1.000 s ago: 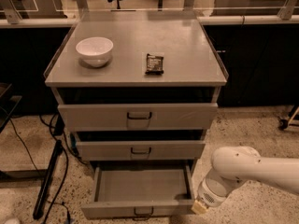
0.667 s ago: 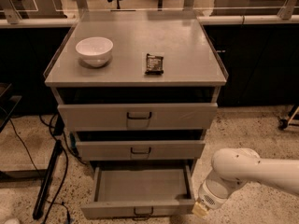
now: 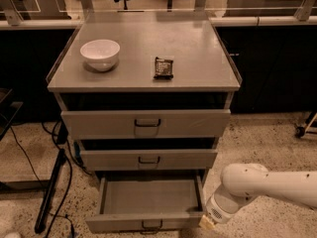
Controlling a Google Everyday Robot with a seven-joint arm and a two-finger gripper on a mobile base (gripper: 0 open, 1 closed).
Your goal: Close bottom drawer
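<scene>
The bottom drawer [image 3: 148,221] is the lowest of three grey drawers and stands pulled out, its empty tray showing, with a small dark loop handle on its low front panel. The middle drawer [image 3: 148,159] and the top drawer [image 3: 146,123] sit above it, each slightly out. My white arm comes in from the right. Its gripper [image 3: 207,222] is low at the right front corner of the bottom drawer, close to the front panel.
A white bowl [image 3: 100,54] and a dark snack packet [image 3: 163,67] lie on the cabinet top [image 3: 198,53]. Black cables and a stand leg [image 3: 52,187] run down the left side on the speckled floor. A caster wheel [image 3: 299,131] shows at the right.
</scene>
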